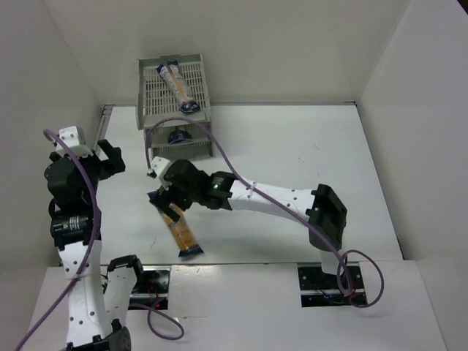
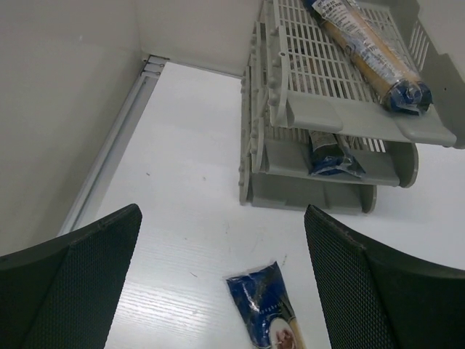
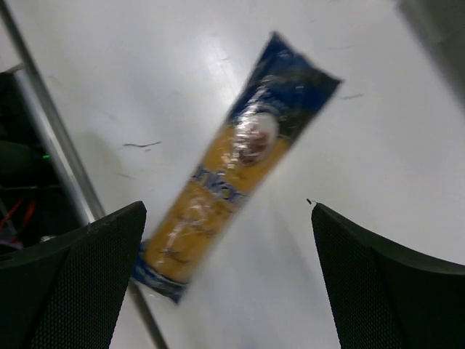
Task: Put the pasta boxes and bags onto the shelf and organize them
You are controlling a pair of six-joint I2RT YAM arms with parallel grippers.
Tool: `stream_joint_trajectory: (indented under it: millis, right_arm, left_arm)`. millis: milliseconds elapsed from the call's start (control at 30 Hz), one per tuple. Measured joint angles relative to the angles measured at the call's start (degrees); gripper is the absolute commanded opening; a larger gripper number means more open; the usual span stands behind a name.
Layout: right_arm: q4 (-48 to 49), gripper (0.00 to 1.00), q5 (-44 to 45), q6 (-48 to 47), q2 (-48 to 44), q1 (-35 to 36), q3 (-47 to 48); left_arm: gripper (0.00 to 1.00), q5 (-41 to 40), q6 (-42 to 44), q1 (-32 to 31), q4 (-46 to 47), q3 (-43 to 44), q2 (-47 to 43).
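The grey three-tier shelf [image 1: 150, 99] stands at the back left. One pasta bag [image 1: 179, 85] lies diagonally on its top tray, and a second bag [image 1: 176, 137] shows its blue end in a lower tier. A third bag [image 1: 180, 232] lies flat on the table near the front edge. My right gripper [image 1: 164, 194] hovers open above that bag's far end and touches nothing. In the right wrist view the bag [image 3: 225, 174] lies between and beyond my open gripper [image 3: 229, 283]. My left gripper [image 1: 110, 157] is open and empty at the left; its view shows the shelf [image 2: 290, 109] and the table bag's blue end [image 2: 265, 305].
White walls enclose the table on the left, back and right. A metal rail [image 2: 109, 153] runs along the table's left edge, and another rail [image 3: 51, 138] along the front edge beside the bag's near end. A purple cable [image 1: 219, 150] arcs over the right arm.
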Motion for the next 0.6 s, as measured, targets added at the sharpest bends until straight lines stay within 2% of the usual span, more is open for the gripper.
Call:
stream_joint_trajectory:
  millis: [100,233,433,600]
  right_arm:
    - [0.5,1.00,-2.9,4.8,3.2,2.4,-0.3]
    - [0.6,1.00,-2.2,11.5,11.2,4.7,0.8]
    - [-2.2,0.99,5.1,22.0,15.4,6.2,-0.7]
    - [-2.1,0.95,11.2,24.2,16.9,7.1,-0.7]
  left_arm:
    - [1.00,2.2,-1.7,3.5,-0.3,-2.5,-2.9]
    - [1.00,3.8,-2.8,6.1,-0.8,-3.6,-4.5]
    - [1.00,6.4,-3.7,6.8,-0.7,-4.2,-5.7]
    - [1.00,7.7,-4.8,8.1,-0.7,-4.8,-6.4]
